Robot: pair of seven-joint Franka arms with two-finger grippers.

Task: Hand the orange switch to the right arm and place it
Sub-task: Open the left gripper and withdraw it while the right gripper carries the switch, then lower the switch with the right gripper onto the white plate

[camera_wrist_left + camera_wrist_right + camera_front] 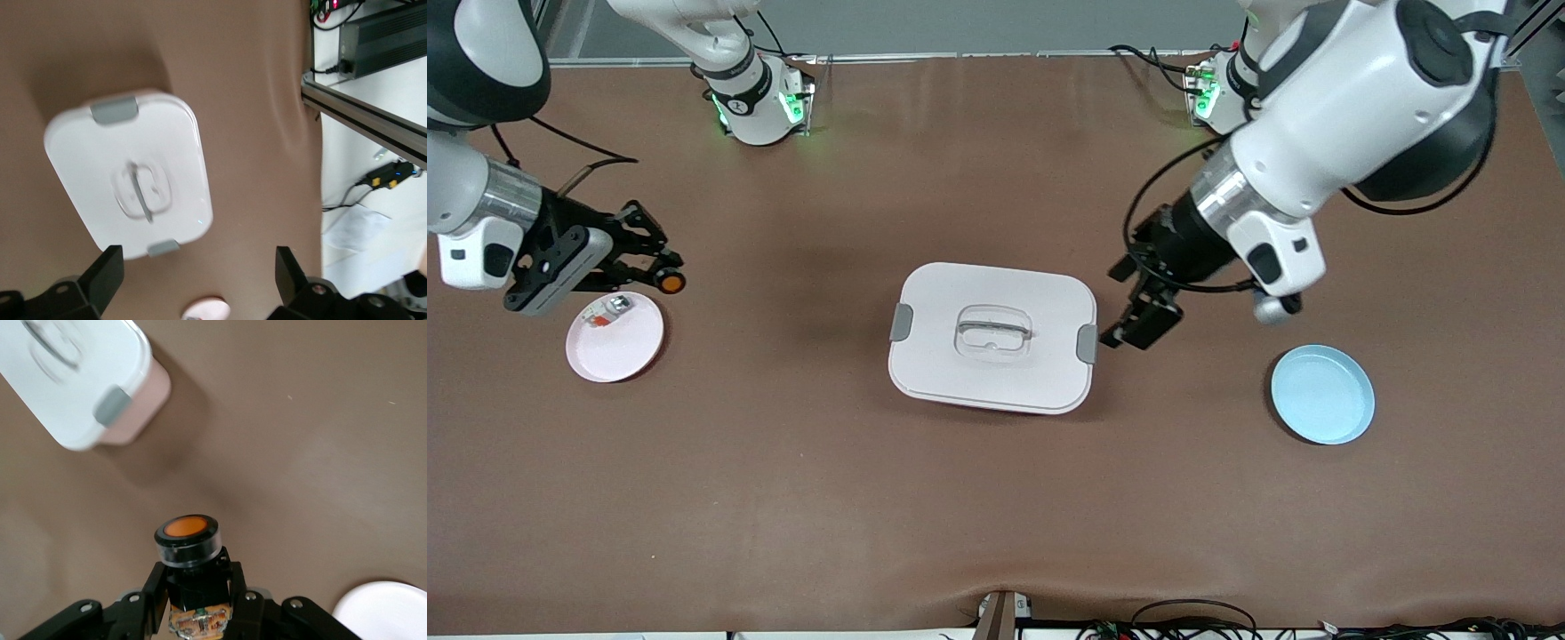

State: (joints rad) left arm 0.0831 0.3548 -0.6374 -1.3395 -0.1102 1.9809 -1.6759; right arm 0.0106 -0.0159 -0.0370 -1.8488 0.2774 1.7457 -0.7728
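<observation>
Up over the table's edge of the pink plate [615, 348], at the right arm's end, the orange switch [669, 282] sits clamped between the right gripper's [660, 269] fingers, orange button end pointing toward the middle of the table. The right wrist view shows what the front view cannot: the switch's [188, 543] black body pinched between the two fingers [235, 585], with orange marks at its base, and bare brown table [300, 453] under it. One small silver-white piece with a red bit [609, 312] lies on the pink plate. One white lidded box [992, 336] sits mid-table, two grey latches on its ends. One blue plate [1322, 394] lies at the left arm's end, nearer the front camera than the box. The left gripper [1145, 302] hangs just beside the box's latch end, jaws spread wide, nothing between them; its wrist view looks down on the box [130, 173] between the two fingers [107, 277]. Wide bare table runs between box and each plate.
</observation>
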